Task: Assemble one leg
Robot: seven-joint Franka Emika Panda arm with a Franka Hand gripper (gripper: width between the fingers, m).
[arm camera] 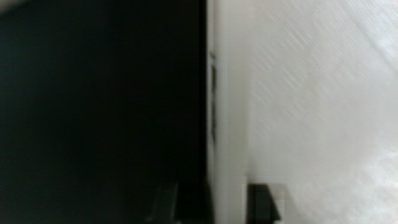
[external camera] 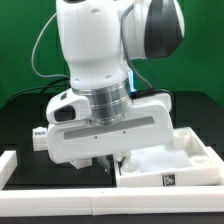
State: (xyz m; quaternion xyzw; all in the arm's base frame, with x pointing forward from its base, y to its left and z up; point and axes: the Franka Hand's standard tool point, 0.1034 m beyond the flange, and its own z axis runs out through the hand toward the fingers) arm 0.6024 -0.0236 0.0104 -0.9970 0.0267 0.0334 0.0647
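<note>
Gripper (arm camera: 217,198) of mine sits closed, fingertips (arm camera: 265,197) on either side of the edge of a white panel (arm camera: 302,100); held or only touched, I can't tell. The wrist view shows this. Exterior view: my arm (external camera: 100,80) blocks part of the panel (external camera: 165,160). One tag at the panel's near edge.

Claw (arm camera: 214,198) partly hidden behind arm in exterior view; wrist view blurred, fingertips (arm camera: 265,198) cut off.
</note>
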